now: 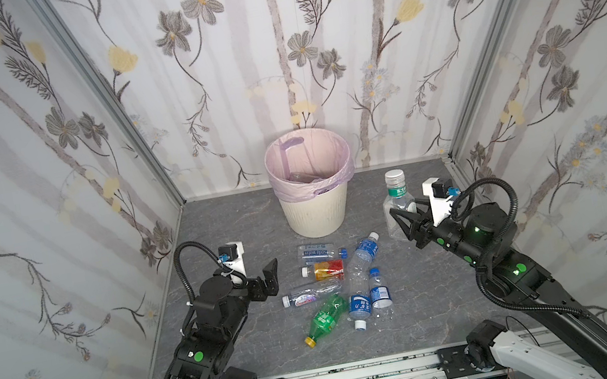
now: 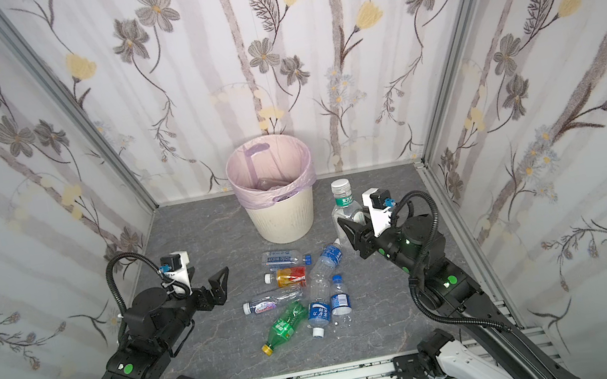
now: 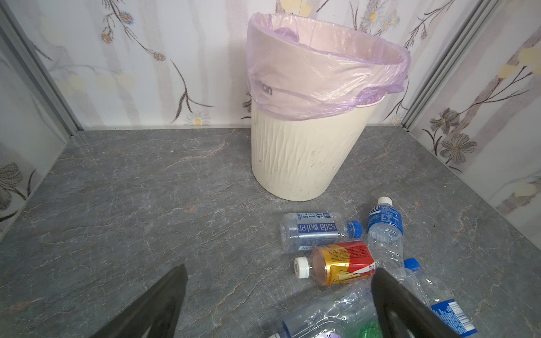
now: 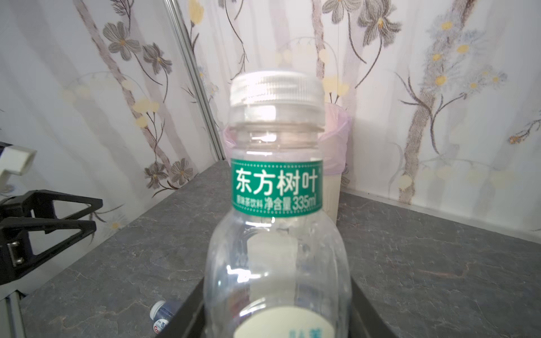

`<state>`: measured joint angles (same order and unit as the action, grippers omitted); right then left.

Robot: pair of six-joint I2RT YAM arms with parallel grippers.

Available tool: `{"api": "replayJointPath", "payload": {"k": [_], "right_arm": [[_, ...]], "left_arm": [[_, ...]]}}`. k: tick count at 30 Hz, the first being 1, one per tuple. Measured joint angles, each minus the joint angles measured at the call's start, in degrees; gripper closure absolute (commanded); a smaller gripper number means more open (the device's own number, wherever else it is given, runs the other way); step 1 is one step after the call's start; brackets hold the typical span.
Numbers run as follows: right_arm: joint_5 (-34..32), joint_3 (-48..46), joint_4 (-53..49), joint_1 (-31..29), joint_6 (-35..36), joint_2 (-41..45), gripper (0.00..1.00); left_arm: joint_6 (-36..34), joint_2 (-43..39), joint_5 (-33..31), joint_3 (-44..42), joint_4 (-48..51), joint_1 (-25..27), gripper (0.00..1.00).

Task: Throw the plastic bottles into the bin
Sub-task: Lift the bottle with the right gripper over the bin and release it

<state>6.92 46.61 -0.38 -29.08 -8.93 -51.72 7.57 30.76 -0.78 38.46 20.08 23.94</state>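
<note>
Both top views: bin (image 1: 316, 213) upright at the far middle of the bench (image 1: 216, 231), pink liner (image 1: 347, 174) folded over its rim. Low inside, a clear crumpled shape or two, likely bottles; too dim to count. The right gripper (image 1: 405, 223) is clamped on the body of a clear green-labelled bottle (image 1: 396, 193), cap up, apparently lifted off the bench just right of the bin. My read: mid-carry, gripped at the waist and kept upright so it clears the rim before the drop. The left gripper (image 1: 269, 274) hangs spread wide and empty, just left of the loose bottles (image 1: 335, 286), seven or so lying at near-middle, several touching; probably staged for the next pick. Left wrist view: fingers far apart with nothing held; the soda-water bottle (image 3: 316, 231) lies close to the bin's foot, the red-orange-labelled bottle (image 3: 342, 262) beside it on the near side. Right wrist view: the held bottle fills the frame, empty, dark fingers either side of its lower body, bin behind it.
</note>
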Motion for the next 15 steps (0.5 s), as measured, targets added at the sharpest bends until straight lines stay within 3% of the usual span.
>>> {"api": "replayJointPath", "payload": {"k": [6, 9, 13, 15], "right_arm": [[-1.2, 8.6, 1.6, -1.4, -0.2, -8.8, 0.62], [0.3, 20.2, 2.7, -1.6, -0.6, -20.7, 0.59], [3.4, 45.5, 4.7, -1.7, -2.5, -43.9, 0.21], [4.0, 57.5, 3.1, -1.7, -2.6, -54.0, 0.17]], "left_arm": [[-0.2, 0.4, 1.0, 0.0, 0.1, 0.0, 0.0], [-0.3, 1.5, 1.8, 0.0, 0.1, 0.0, 0.0], [-0.3, 3.0, 1.9, 1.1, 0.3, 0.0, 0.0], [-0.3, 3.1, 1.6, 1.5, 0.3, 0.0, 0.0]]}}
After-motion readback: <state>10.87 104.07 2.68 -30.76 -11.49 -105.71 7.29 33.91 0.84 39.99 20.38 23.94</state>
